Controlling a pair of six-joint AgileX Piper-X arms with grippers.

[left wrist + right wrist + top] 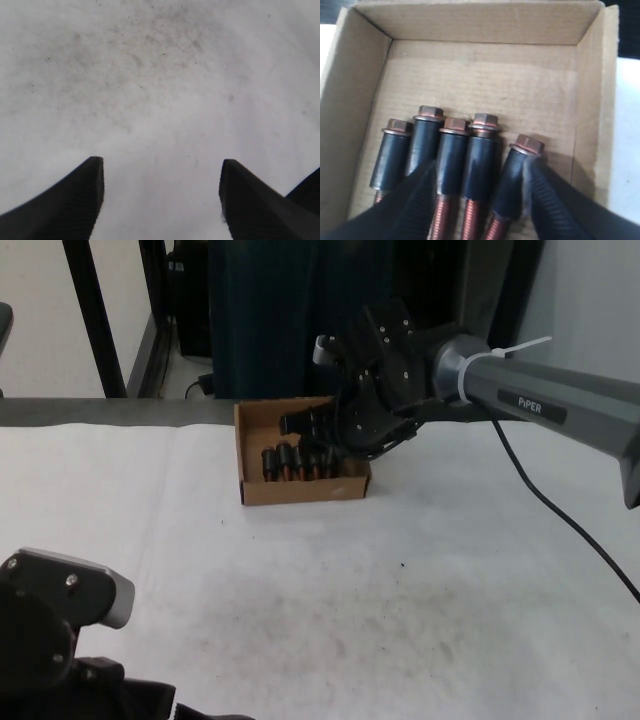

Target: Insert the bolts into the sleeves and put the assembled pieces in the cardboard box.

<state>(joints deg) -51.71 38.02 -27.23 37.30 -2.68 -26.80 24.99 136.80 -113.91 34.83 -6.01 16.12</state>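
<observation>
Jaws apart, right arm (560,405) over cardboard box (300,489)

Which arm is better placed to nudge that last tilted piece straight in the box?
Right, probably: the right gripper sits open over the cardboard box, right at the tilted piece. The left gripper is open above the white cloth, away from the box.

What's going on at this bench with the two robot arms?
The right arm's fingers hang open over a cardboard box, close above five bolts in dark sleeves that lie side by side on its floor. The one at the end is tilted and sits close beside one finger. The left arm's fingers are open too, over the white bench cover, holding nothing.
</observation>
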